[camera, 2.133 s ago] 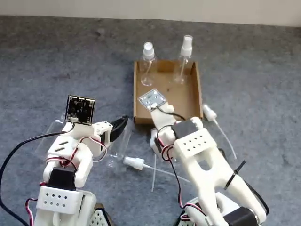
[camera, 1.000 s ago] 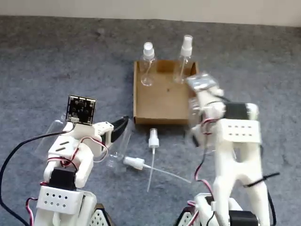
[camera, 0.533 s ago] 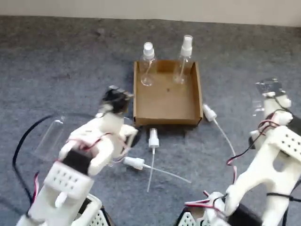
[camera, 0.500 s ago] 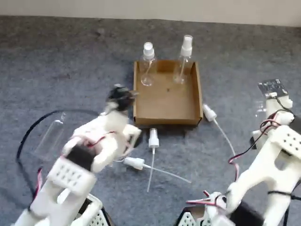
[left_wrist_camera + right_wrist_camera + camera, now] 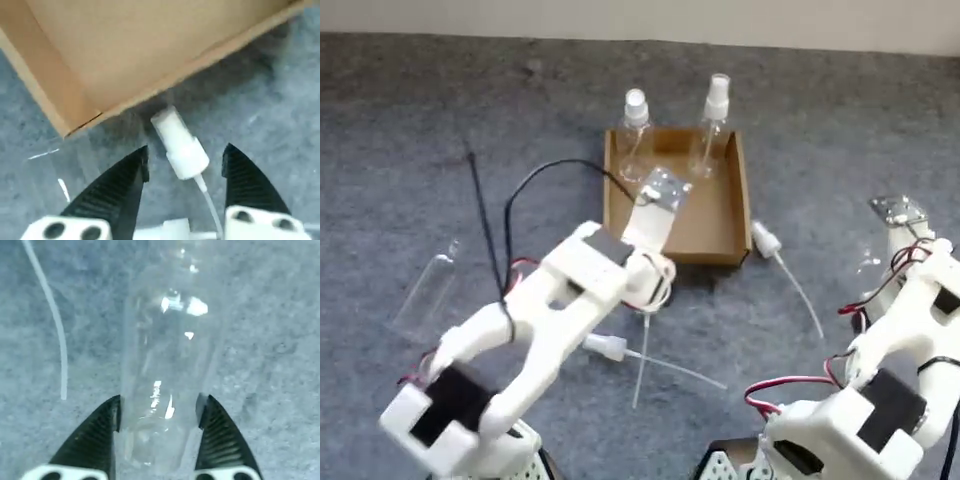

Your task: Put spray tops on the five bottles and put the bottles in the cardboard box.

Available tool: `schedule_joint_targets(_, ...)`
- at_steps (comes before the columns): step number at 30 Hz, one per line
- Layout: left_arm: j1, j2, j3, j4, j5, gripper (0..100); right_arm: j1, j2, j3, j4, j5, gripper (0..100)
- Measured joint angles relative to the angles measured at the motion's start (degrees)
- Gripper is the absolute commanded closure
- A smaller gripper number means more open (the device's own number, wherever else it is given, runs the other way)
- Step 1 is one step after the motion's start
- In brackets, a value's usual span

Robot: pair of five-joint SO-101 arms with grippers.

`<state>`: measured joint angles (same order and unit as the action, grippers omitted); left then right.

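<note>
While the left gripper (image 5: 186, 152) is hanging low over the grey carpet (image 5: 280, 100), its fingers (image 5: 125, 180) are standing wide apart and holding nothing. They are straddling a loose spray top (image 5: 179, 142), which is lying just beside the near outer wall of the cardboard box (image 5: 150, 45).

The right gripper (image 5: 160, 405) has its fingers (image 5: 97, 435) closed on a clear bottle (image 5: 170, 340) lying on the carpet. They are pressing on it.

In the high view, a capped bottle (image 5: 634, 140) and a taller capped bottle (image 5: 710, 125) are standing upright against the box's far wall. An uncapped bottle (image 5: 425, 290) is lying well to the left.
</note>
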<state>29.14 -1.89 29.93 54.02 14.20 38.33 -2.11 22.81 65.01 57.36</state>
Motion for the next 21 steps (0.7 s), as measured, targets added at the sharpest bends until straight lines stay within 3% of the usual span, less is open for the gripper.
schedule_joint_targets(8, 0.0, 5.7, -2.0, 0.0, 3.3, 80, 0.8, 4.6, -1.8, 0.0, 2.0, 98.5)
schedule_joint_targets(13, -0.2, 5.9, -2.0, 0.0, 3.3, 90, 0.7, 6.0, -1.8, 0.0, 3.3, 98.5)
schedule_joint_targets(21, 0.3, 5.9, -2.1, 0.0, 3.4, 87, 3.0, 6.1, -1.8, 0.0, 3.6, 98.5)
